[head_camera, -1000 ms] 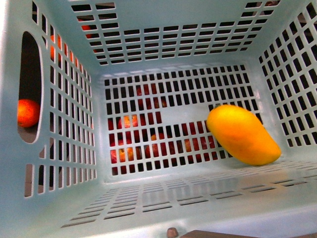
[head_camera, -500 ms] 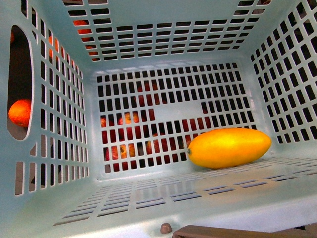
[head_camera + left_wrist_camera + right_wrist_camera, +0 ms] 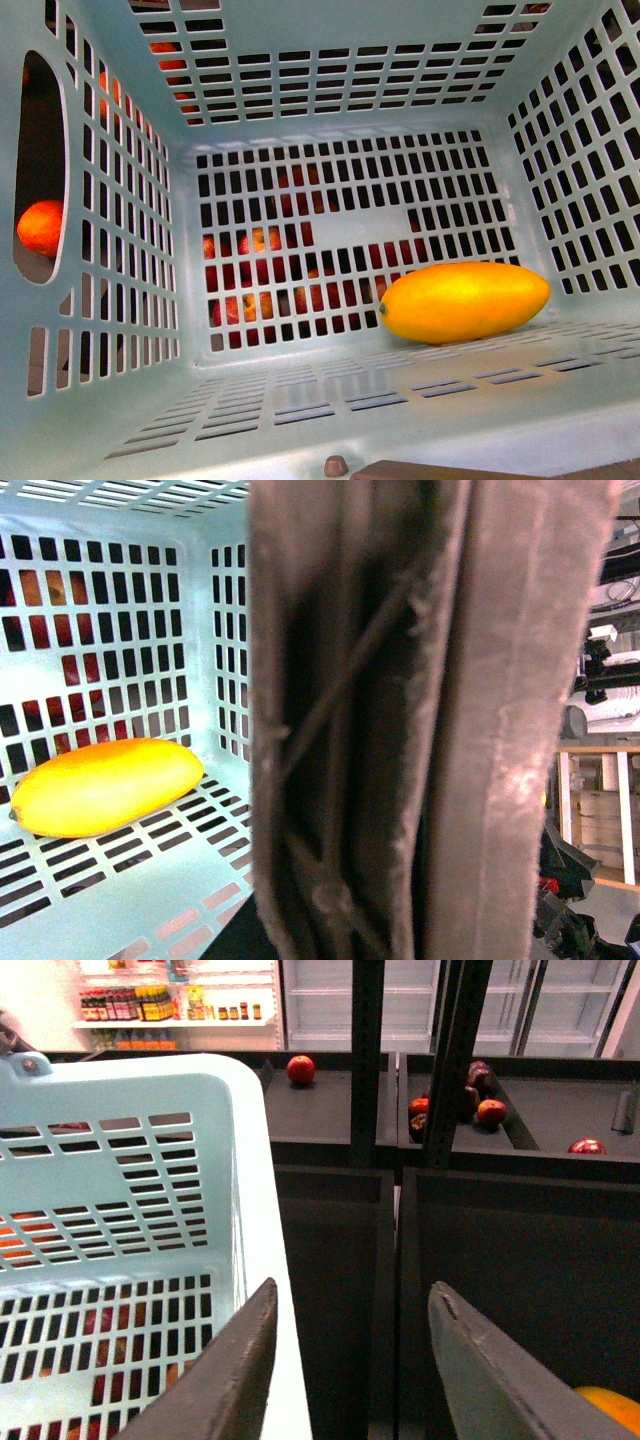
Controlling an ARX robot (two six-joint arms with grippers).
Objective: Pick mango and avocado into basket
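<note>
Over the last couple of seconds the mango (image 3: 465,302) has rolled from a tilted position to lying level, long axis across the front view. The basket (image 3: 330,400) has shifted left in the front view. Over the last half second the mango has moved only slightly.

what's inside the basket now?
Just the mango, lying sideways on the basket floor. No avocado visible; the corner behind the mango is covered.

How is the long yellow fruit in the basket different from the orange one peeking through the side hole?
The mango is long and oval; the orange fruit looks rounder. The mango is yellow-orange, the orange fruit redder. The mango lies inside the basket; the orange fruit is outside, partly hidden. Both are smooth, warm-coloured.
</note>
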